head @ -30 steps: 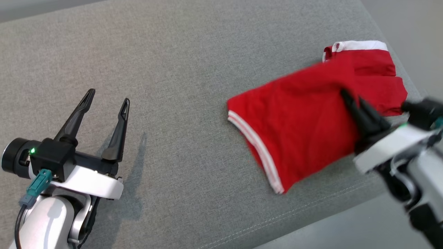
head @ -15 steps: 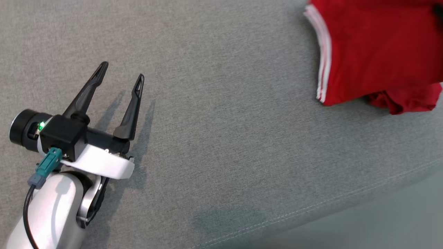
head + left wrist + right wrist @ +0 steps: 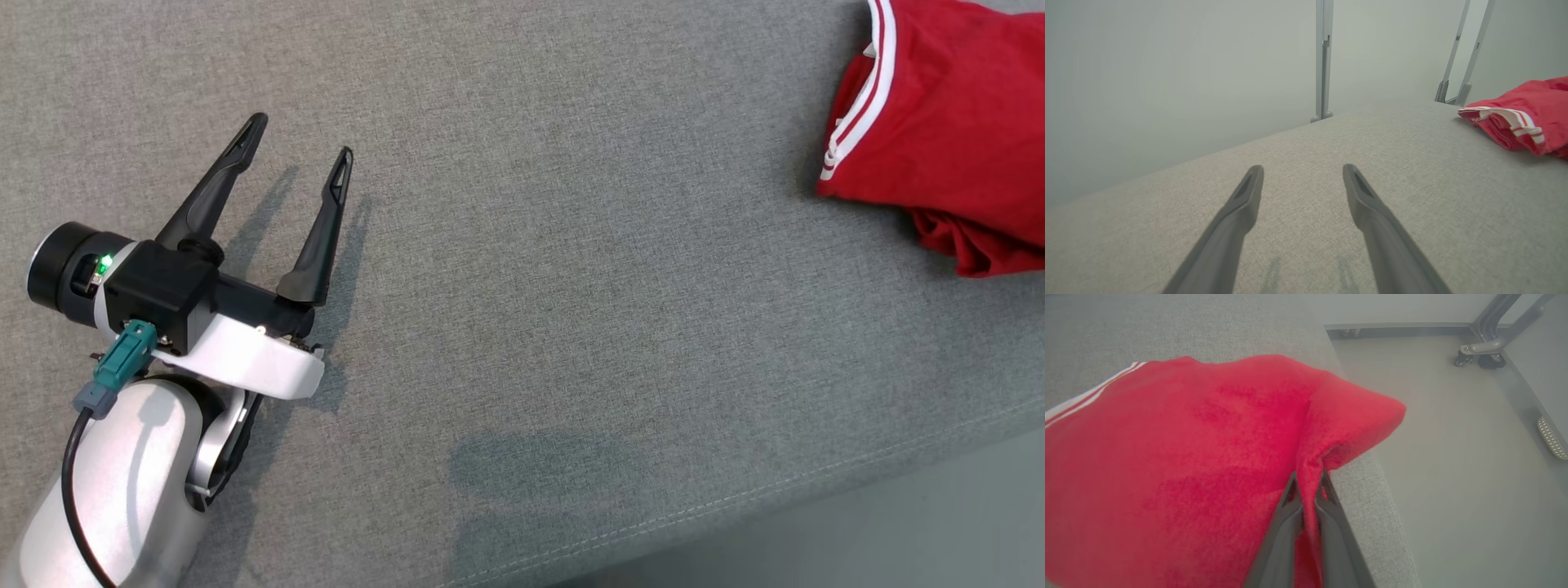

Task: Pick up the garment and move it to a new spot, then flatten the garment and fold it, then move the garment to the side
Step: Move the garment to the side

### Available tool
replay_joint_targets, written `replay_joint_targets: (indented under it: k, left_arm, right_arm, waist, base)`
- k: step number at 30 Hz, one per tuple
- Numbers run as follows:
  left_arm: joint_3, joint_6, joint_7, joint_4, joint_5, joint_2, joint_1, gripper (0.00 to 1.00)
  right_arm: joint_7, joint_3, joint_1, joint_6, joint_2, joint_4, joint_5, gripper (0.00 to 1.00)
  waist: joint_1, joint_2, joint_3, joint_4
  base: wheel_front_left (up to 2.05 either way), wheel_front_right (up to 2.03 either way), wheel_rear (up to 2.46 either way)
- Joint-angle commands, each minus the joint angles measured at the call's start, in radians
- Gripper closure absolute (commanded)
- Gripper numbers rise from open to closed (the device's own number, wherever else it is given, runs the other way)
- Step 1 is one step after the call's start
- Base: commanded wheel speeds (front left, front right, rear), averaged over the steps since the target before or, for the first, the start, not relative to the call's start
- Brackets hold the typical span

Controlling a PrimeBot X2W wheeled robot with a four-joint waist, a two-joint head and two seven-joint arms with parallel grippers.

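While the head camera has swung over the last second, shifting the whole picture, the real change is in the red garment (image 3: 939, 106). It then lay spread across the right middle of the grey upholstered surface (image 3: 571, 245) with the right gripper on it. It now sits bunched in the upper right corner of the head view, its white-striped hem turned nearly upright, much farther from the left gripper (image 3: 302, 139) than it was. The right wrist view explains this: the right gripper (image 3: 1308, 477) has its jaws clamped on a pinched fold of the red cloth (image 3: 1188, 457). The cloth rises to a peak close to the surface's right edge, with bare floor (image 3: 1453, 457) beyond. At the left of the head view, the left gripper hovers low over bare upholstery, jaws wide apart and holding nothing. Its own wrist view (image 3: 1302, 169) looks across the surface to the garment (image 3: 1531, 106), well off to the right. This reads as a carrying step towards the right side, though whether it is the first relocation or the final setting aside is hard to judge. The cloth looks rumpled under the held fold, so it may need smoothing. Set down this near the edge, it could slide off.
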Motion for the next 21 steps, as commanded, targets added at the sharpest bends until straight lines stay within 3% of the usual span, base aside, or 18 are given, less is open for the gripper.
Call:
replay_joint_targets:
  k: [1,9,16,21]
  left_arm:
    - [0.031,-0.003,-0.003,-0.026,0.008,0.022,-0.03,0.0]
    - [0.021,-0.002,-0.01,-0.02,0.002,0.015,-0.04,0.0]
    - [0.021,0.005,-0.022,-0.017,-0.006,0.01,-0.041,0.0]
    - [0.022,0.013,-0.038,-0.017,-0.012,0.005,-0.034,0.0]
  right_arm:
    - [-0.013,0.006,0.042,0.001,-0.046,0.007,-0.012,1.0]
    - [-0.078,0.05,0.039,0.001,0.008,0.211,-0.091,1.0]
    - [-0.303,0.087,-0.04,0.001,0.036,0.371,-0.264,1.0]
    - [-0.35,0.095,-0.09,0.001,0.043,0.425,-0.375,1.0]
  waist:
    - [0.0,0.0,0.0,-0.001]
    - [0.0,0.0,0.002,0.027]
    - [0.0,0.0,0.02,0.08]
    - [0.0,0.0,0.026,0.119]
  base:
    - [0.0,0.0,0.0]
    - [0.0,0.0,0.0]
    - [0.0,0.0,0.0]
    - [0.0,0.0,0.0]
